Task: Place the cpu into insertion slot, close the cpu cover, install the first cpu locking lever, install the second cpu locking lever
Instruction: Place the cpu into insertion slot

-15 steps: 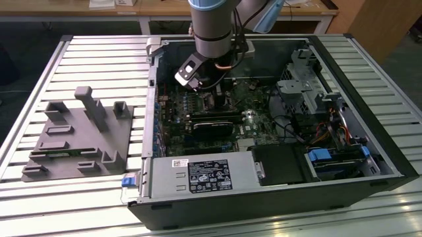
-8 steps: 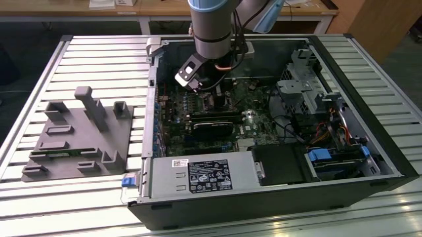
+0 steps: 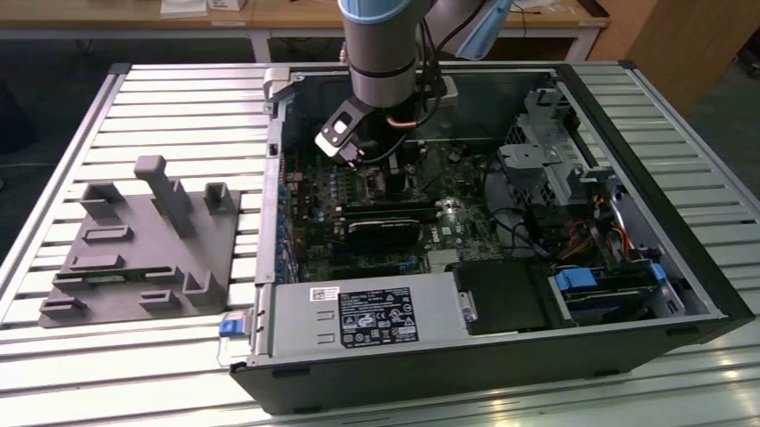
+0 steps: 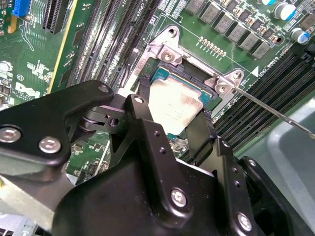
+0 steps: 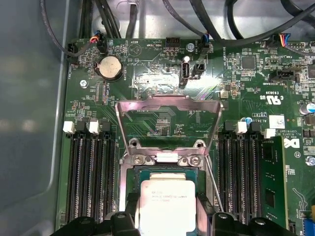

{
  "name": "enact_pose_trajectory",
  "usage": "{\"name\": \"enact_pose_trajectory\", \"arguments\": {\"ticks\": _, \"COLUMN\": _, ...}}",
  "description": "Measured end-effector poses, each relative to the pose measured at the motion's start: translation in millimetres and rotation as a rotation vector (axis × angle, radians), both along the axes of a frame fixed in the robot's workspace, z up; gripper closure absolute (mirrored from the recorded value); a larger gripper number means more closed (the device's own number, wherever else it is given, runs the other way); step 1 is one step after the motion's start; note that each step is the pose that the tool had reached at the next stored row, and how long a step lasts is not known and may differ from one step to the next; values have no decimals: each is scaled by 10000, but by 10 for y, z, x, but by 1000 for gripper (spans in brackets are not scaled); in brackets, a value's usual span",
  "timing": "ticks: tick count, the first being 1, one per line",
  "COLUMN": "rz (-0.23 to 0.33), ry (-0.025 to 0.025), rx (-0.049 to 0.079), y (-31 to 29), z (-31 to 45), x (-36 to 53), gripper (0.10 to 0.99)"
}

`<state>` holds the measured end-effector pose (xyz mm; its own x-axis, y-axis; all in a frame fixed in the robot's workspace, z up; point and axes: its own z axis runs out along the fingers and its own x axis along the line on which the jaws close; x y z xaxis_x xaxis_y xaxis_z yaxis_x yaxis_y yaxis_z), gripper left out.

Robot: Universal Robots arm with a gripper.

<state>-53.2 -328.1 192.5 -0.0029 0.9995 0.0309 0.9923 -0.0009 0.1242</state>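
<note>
The cpu (image 5: 167, 206), a flat square chip with a grey metallic top, lies in or just over the insertion slot (image 5: 167, 172) on the green motherboard. My gripper (image 5: 167, 219) stands over it, with a black finger against each of two opposite edges. The second wrist view shows the cpu (image 4: 174, 105) between the fingers (image 4: 142, 128). The cpu cover (image 5: 170, 102), a silvery open frame, is swung up off the slot on its hinge. A thin wire locking lever (image 4: 275, 110) sticks out beside the socket, unlatched. In the exterior view my gripper (image 3: 386, 169) reaches down into the computer case.
Black memory slots (image 5: 91, 182) flank the socket on both sides. A black fan card (image 3: 386, 222) lies lower in the case, with a power supply (image 3: 356, 316) at the front and a drive cage (image 3: 553, 151) on the exterior view's right. A grey fixture (image 3: 142, 240) sits outside the case.
</note>
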Motion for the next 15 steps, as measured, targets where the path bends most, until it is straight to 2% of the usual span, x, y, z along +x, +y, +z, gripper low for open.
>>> {"name": "enact_pose_trajectory", "arguments": {"ticks": 6, "rz": 0, "ry": -1, "rx": 1, "y": 0, "z": -2, "x": 0, "gripper": 533}}
{"name": "enact_pose_trajectory", "arguments": {"ticks": 7, "rz": 0, "ry": -1, "rx": 1, "y": 0, "z": -2, "x": 0, "gripper": 471}}
{"name": "enact_pose_trajectory", "arguments": {"ticks": 12, "rz": 0, "ry": -1, "rx": 1, "y": 0, "z": -2, "x": 0, "gripper": 471}}
{"name": "enact_pose_trajectory", "arguments": {"ticks": 15, "rz": 0, "ry": -1, "rx": 1, "y": 0, "z": 23, "x": 0, "gripper": 471}}
